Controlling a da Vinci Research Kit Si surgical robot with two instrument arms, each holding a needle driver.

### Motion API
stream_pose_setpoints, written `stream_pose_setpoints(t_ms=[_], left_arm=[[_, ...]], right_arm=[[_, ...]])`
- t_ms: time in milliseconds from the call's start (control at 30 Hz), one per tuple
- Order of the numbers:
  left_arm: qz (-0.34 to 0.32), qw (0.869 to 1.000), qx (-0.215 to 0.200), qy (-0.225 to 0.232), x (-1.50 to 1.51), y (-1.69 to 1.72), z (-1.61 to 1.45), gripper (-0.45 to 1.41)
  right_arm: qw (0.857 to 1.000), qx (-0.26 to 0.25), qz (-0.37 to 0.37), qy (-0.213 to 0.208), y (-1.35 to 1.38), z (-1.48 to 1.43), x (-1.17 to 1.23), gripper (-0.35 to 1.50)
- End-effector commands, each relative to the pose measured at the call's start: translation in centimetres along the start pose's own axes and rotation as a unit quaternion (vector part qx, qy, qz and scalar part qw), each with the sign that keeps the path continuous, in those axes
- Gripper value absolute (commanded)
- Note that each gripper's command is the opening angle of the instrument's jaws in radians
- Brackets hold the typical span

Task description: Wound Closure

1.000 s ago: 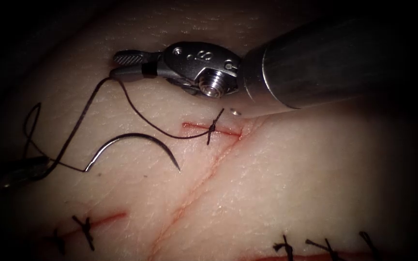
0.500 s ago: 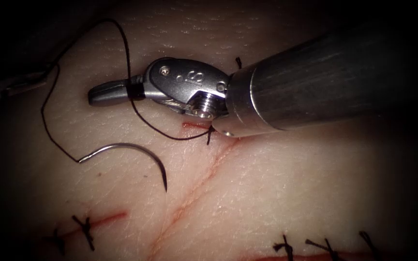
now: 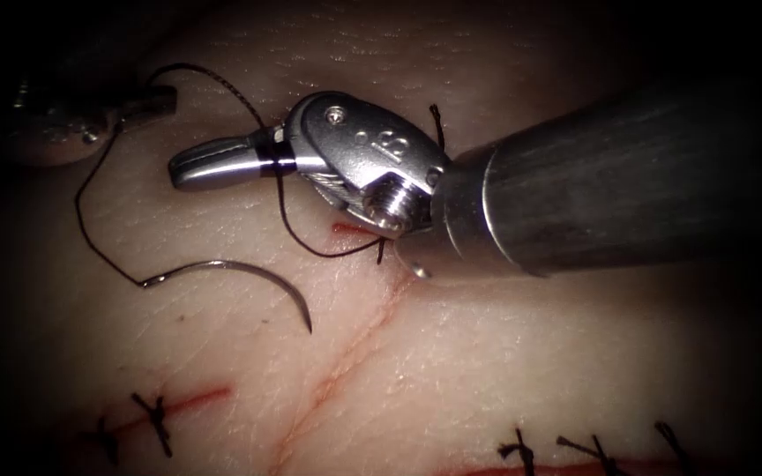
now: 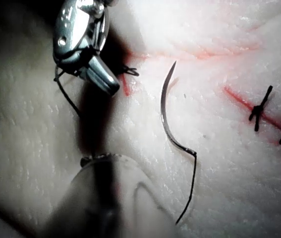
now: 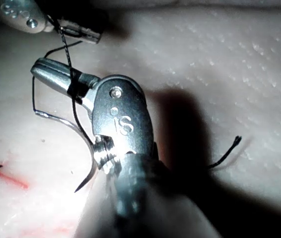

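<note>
The curved needle point(image 3: 249, 271) lies loose on the tissue point(image 3: 504, 353), left of the cut point(image 3: 354, 339), held by neither tool and not in the tissue; the left wrist view has it too point(image 4: 166, 114). Thread point(image 3: 90, 229) runs from its tail up to my left tool point(image 3: 156, 100), whose jaws are shut on it at the upper left. My right tool point(image 3: 189, 167) has shut jaws with nothing between them; a turn of thread point(image 3: 275, 159) is wound around them, as the right wrist view confirms point(image 5: 72, 85). From there the thread drops to a knot point(image 3: 383, 242) on the cut. A short free tail point(image 3: 435, 115) sticks up behind the right tool.
Finished stitches sit on a short red cut at the lower left point(image 3: 156, 419) and along the bottom right edge point(image 3: 522, 449). The right tool's thick shaft point(image 3: 619, 176) covers the upper right of the tissue.
My left tool carried the thread from the lower left to the upper left, laying a turn over the right tool's jaws. The right tool shifted down-left, its jaws closed. The needle slid slightly.
</note>
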Motion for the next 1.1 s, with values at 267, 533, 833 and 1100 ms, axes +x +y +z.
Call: stream_pose_setpoints(t_ms=[267, 533, 833, 1100], left_arm=[[-0.013, 1.000, 0.001, 0.019, 0.33, -0.06, 0.35, -0.45], [-0.013, 1.000, 0.004, 0.028, 0.47, 0.07, 0.36, -0.45], [-0.026, 0.999, 0.006, 0.036, 0.81, 0.27, 0.30, -0.45], [-0.038, 0.999, 0.011, 0.038, 1.17, 0.35, 0.10, -0.45]], right_arm=[[1.000, -0.009, -0.008, 0.026, -0.06, 0.12, 0.15, -0.35], [0.995, -0.051, 0.004, 0.084, 0.02, 0.15, 0.48, -0.35], [0.976, -0.217, -0.034, 0.010, 0.05, 0.07, 0.52, -0.35], [0.940, -0.333, -0.024, -0.070, 0.09, -0.24, 0.46, 0.86]])
